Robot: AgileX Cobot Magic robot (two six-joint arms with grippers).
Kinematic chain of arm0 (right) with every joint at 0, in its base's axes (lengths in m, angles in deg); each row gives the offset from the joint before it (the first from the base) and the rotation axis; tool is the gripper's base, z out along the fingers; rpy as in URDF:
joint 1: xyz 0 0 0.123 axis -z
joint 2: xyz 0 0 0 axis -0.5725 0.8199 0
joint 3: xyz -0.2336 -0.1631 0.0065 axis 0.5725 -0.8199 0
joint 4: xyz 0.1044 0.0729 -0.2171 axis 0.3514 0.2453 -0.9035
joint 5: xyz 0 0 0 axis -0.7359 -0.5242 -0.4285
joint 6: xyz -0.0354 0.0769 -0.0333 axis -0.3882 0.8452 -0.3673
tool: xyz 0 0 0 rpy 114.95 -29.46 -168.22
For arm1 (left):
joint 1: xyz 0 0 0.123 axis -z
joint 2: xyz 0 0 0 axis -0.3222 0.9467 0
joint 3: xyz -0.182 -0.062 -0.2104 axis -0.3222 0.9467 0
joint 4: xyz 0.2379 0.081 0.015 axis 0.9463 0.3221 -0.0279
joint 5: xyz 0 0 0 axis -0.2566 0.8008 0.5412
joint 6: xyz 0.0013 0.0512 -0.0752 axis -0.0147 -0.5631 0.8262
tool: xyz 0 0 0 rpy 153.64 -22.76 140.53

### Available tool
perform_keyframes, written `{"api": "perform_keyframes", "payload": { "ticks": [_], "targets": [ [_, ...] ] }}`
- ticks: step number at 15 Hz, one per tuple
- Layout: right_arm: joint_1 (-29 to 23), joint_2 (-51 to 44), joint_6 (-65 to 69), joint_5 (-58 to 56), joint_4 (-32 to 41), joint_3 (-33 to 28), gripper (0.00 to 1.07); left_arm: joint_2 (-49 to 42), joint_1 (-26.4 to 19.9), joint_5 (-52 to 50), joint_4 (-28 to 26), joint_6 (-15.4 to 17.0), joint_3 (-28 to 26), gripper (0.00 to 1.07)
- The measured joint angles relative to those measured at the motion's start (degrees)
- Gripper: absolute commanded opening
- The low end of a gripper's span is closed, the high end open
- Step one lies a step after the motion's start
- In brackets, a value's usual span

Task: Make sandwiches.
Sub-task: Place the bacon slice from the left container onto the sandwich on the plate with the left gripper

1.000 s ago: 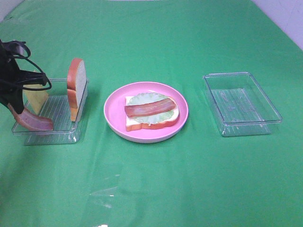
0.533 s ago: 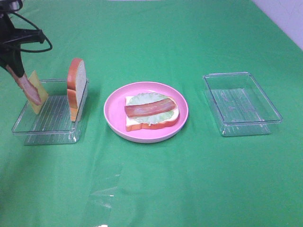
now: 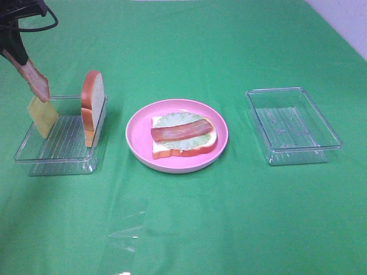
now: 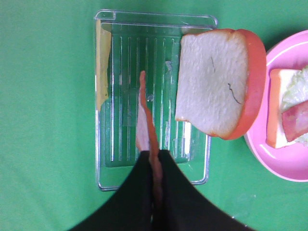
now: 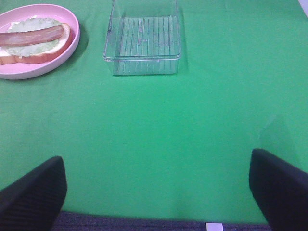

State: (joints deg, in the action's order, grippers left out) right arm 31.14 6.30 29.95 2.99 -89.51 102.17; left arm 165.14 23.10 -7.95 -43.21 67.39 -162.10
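Observation:
On the pink plate lies the open sandwich: a bread slice with lettuce and one bacon strip on top. My left gripper is shut on a second bacon strip, which hangs above the far left corner of the left tray. In the left wrist view the gripper pinches the bacon strip edge-on over the tray. A bread slice stands upright in that tray, and a yellow cheese square leans on its left wall. My right gripper is open and holds nothing.
An empty clear tray sits to the right of the plate, and the right wrist view shows it beyond the gripper. Green cloth covers the whole table. The right arm does not show in the exterior view.
My left gripper has risen out of the left tray with the bacon strip, which now hangs clear above the cheese. The plate, the trays and the right gripper have not moved.

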Motion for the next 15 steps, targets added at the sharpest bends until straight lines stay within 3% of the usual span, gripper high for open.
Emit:
{"api": "perform_keyframes", "payload": {
  "ticks": [4, 7, 15],
  "targets": [
    [0.00, 0.00, 0.00, 0.00, 0.00, 0.00, 0.98, 0.00, 1.38, 0.29, -4.70, 0.00, -2.75, 0.00],
    [0.00, 0.00, 0.00, 0.00, 0.00, 0.00, 0.98, 0.00, 7.91, -3.78, -7.79, 0.00, -6.99, 0.00],
    [0.00, 0.00, 0.00, 0.00, 0.00, 0.00, 0.98, 4.30, 20.57, -16.50, -16.21, 0.00, -7.33, 0.00]
  ]
}}
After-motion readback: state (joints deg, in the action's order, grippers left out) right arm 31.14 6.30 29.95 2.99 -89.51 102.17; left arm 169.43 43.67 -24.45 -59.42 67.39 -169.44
